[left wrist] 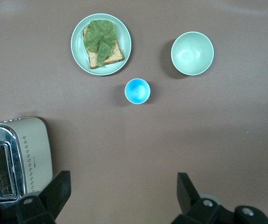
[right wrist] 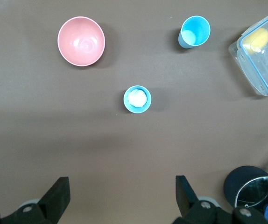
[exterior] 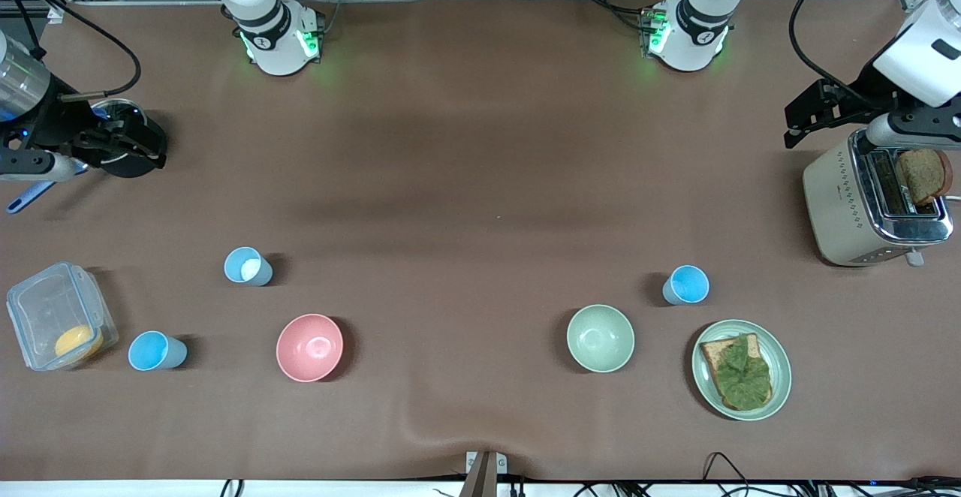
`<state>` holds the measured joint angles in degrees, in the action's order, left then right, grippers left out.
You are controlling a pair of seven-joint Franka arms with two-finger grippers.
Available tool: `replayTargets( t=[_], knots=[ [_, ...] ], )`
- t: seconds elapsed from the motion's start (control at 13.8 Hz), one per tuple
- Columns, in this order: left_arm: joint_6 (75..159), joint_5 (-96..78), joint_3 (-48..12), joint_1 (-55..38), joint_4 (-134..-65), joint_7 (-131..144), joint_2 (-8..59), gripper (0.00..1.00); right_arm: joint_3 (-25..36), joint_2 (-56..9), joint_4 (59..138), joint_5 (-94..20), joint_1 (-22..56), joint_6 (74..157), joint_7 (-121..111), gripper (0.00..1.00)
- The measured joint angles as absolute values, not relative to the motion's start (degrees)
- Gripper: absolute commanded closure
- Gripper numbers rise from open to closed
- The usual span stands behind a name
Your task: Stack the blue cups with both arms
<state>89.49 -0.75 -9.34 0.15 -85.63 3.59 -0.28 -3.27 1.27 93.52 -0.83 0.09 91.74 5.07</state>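
Observation:
Three blue cups stand upright and apart on the brown table. One cup shows a white patch inside. A second cup stands nearer the front camera, beside a clear container. The third cup stands toward the left arm's end, between the green bowl and the toaster. My right gripper is open and empty, up over the right arm's end of the table. My left gripper is open and empty, up beside the toaster.
Near the front stand a pink bowl, a pale green bowl, and a plate with toast and lettuce. A toaster holds bread. A clear container and a black pot sit at the right arm's end.

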Motion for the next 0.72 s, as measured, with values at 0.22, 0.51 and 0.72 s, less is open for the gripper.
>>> replayTargets(
  t=[0.22, 0.51, 0.72],
  knots=[
    [89.49, -0.75, -9.13, 0.17, -85.40, 3.26, -0.28, 0.00, -3.27, 1.27, 93.52, -0.83, 0.09, 91.74, 5.07, 0.00],
    [89.49, -0.75, -9.11, 0.14, -85.29, 3.26, -0.26, 0.00, -3.34, 1.27, 93.52, -0.83, 0.09, 91.74, 5.07, 0.00],
    [89.49, -0.76, -9.08, 0.18, -85.30, 3.26, 0.20, 0.00, -3.42, 1.27, 93.52, -0.83, 0.09, 91.74, 5.07, 0.00]
  ],
)
